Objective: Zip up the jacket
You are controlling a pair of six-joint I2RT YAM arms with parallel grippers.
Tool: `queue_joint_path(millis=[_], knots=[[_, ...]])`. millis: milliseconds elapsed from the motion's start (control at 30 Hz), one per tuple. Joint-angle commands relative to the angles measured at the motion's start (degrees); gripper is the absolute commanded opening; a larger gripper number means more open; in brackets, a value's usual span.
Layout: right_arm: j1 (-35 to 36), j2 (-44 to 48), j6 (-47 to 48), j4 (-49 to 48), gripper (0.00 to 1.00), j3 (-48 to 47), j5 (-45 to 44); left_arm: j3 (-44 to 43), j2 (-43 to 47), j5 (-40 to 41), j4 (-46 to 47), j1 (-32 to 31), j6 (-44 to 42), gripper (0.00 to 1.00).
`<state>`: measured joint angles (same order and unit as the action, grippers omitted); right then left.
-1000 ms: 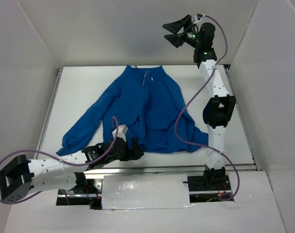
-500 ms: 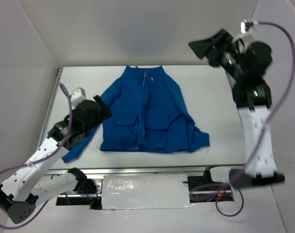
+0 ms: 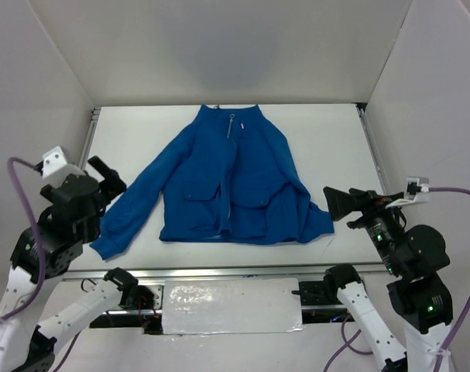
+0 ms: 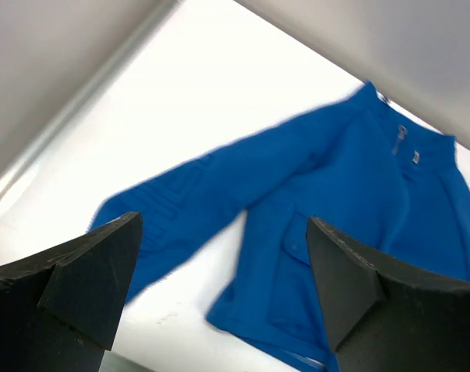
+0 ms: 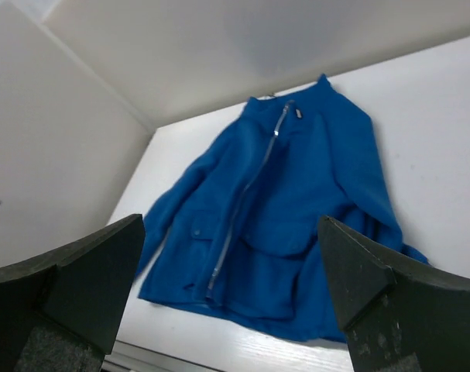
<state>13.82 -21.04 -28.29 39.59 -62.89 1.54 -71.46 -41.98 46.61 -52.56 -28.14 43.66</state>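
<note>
Jacket (image 3: 231,182) lies flat mid-table (image 3: 327,139), collar (image 3: 219,111) toward far edge, zipper pull (image 3: 232,118) apparently up at collar; left gripper (image 3: 107,177) and right gripper (image 3: 337,205) both spread, empty, above near corners, so confirm closure and park clear of fabric.

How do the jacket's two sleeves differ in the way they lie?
The sleeve on the left arm's side lies stretched out, slanting away from the jacket toward the near edge; the sleeve on the right arm's side is folded and bunched against the hem. The first shows its full length; the second looks short and crumpled. Both are bright blue and lie on the table.
</note>
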Motion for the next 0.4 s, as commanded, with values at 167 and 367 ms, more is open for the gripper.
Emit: queue_joint_path(millis=[167, 367], knots=[[12.53, 3.2, 1.14, 4.87, 1.0, 3.83, -18.39, 5.88, 9.17, 6.84, -8.62, 0.28, -3.57, 0.99], [15.0, 0.21, 0.96, 4.53, 1.0, 4.53, -18.86, 7.65, 9.2, 5.42, -8.53, 0.28, -1.91, 0.99]])
